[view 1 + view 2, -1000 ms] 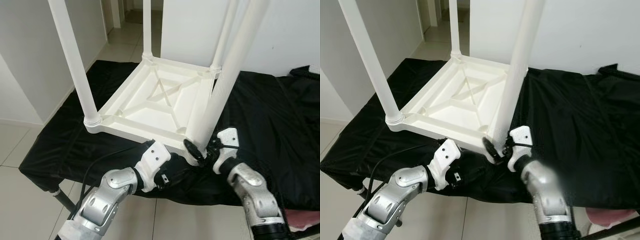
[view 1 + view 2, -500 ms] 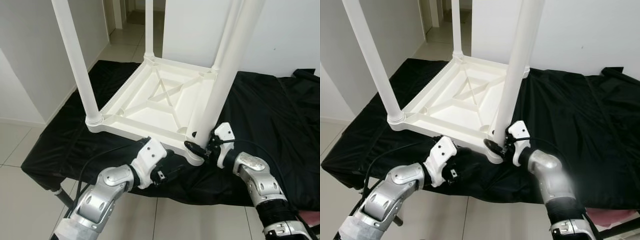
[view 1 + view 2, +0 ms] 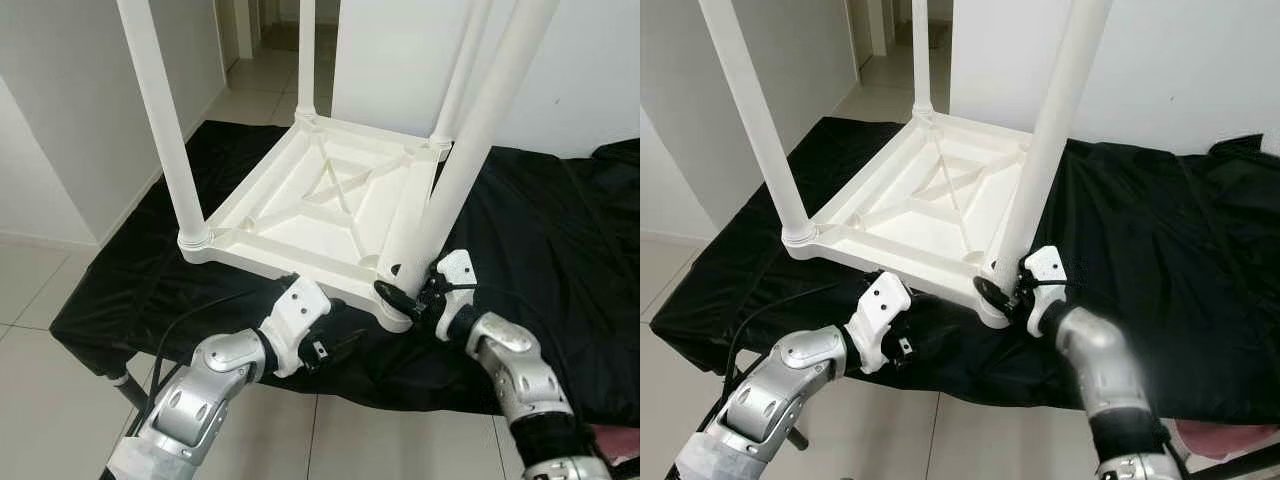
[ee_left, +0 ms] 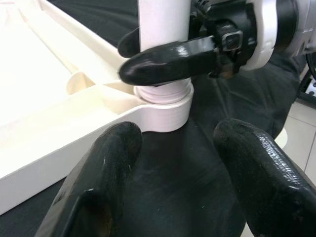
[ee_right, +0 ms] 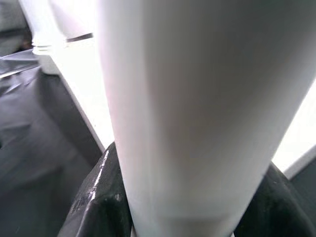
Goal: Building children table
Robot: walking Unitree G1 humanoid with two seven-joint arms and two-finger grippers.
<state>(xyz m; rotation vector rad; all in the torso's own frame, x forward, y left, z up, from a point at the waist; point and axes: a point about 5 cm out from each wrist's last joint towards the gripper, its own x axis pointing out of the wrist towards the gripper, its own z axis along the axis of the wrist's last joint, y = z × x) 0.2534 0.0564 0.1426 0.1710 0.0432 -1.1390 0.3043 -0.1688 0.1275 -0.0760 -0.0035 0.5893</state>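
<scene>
The right pincer [image 3: 402,298] clamps the near table leg [image 3: 470,150]; twisting crookedly could jam its socket [image 4: 163,106]. The left pincer [image 4: 173,187] gapes empty.

Black glossy fabric sheet [image 3: 560,230] is draped over a low platform, wrinkled, bunched at the far right [image 3: 1240,150]. Dark metal tube leg [image 3: 125,385] is under its near-left corner. Light grey tiled floor [image 3: 40,300] runs on the left and near side, with a tiled hallway [image 3: 255,70] going far-left through a doorway. White walls: one on the left [image 3: 60,130], one far behind the sheet [image 3: 1180,70]. Pink patterned cloth [image 3: 1220,435] sits at the near-right, by a black bar [image 3: 1240,462].
</scene>
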